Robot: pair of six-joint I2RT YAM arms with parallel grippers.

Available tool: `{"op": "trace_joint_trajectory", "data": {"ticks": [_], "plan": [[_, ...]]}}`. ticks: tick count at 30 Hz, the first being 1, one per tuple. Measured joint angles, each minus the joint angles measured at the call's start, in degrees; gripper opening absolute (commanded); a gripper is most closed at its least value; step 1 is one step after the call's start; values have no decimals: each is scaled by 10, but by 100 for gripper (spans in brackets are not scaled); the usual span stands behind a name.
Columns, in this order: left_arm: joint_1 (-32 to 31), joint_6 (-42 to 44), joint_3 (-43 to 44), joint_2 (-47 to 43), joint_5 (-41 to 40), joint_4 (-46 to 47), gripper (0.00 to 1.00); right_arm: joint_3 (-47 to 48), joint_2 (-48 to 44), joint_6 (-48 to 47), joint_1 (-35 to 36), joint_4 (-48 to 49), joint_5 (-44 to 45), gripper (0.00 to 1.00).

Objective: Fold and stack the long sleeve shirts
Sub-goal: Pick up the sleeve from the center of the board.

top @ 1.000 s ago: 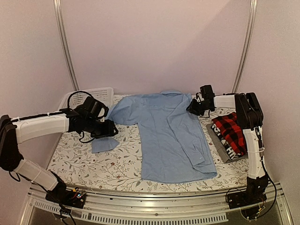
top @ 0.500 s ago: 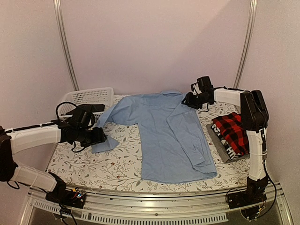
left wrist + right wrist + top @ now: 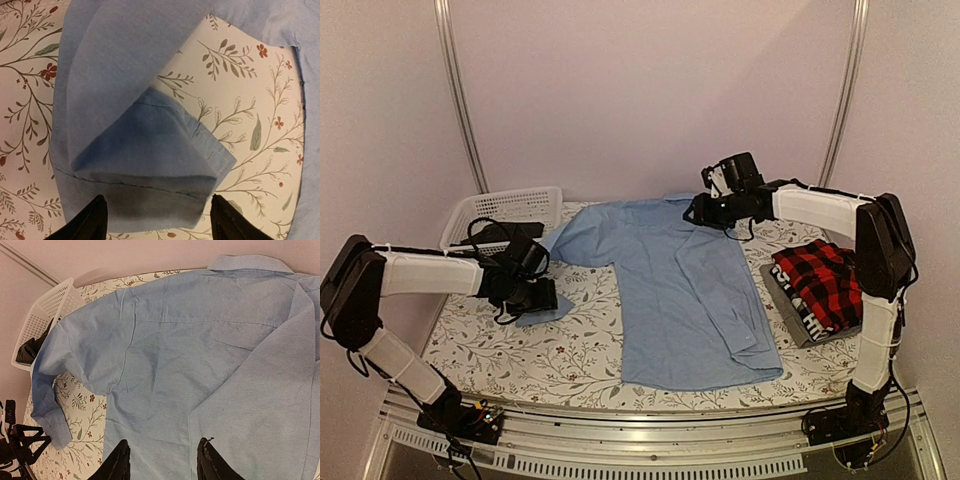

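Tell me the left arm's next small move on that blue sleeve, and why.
Likely lower the left gripper and close on the cuff. Its jaws stand open on either side of the cuff's end, and that sleeve lies out sideways on the table, while the other sleeve is already folded across the light blue shirt.

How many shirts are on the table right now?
3. A light blue button-up shirt lies spread mid-table; a folded red-and-black plaid shirt sits on a grey folded shirt at the right. The white lattice basket may hide more.
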Motion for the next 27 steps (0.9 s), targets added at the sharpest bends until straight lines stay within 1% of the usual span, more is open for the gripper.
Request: {"op": "trace_joint_trajectory", "data": {"ticks": [4,6,8,11,12,13,19,23,27], "plan": [[-30,-2,20,39,-33,-7,67,-16,-21,0,16,0,7,45],[-40,-2,31,54,-42,-10,62,-26,-32,0,23,1,12,45],[-52,-5,45,70,-52,-11,47,-34,-40,0,31,1,15,45],[-62,-7,67,90,-67,-18,16,-47,-49,0,43,1,19,45],[-63,-9,70,92,-71,-21,7,-49,-49,0,49,1,20,45],[-63,-9,72,93,-76,-24,1,-54,-50,0,54,2,23,45],[-76,13,78,74,-67,-39,0,-102,-80,-1,83,6,38,50],[-95,31,108,24,-7,-46,0,-142,-112,-22,117,37,60,53],[-98,42,150,-8,41,-48,0,-197,-146,-54,167,82,70,59]]}}
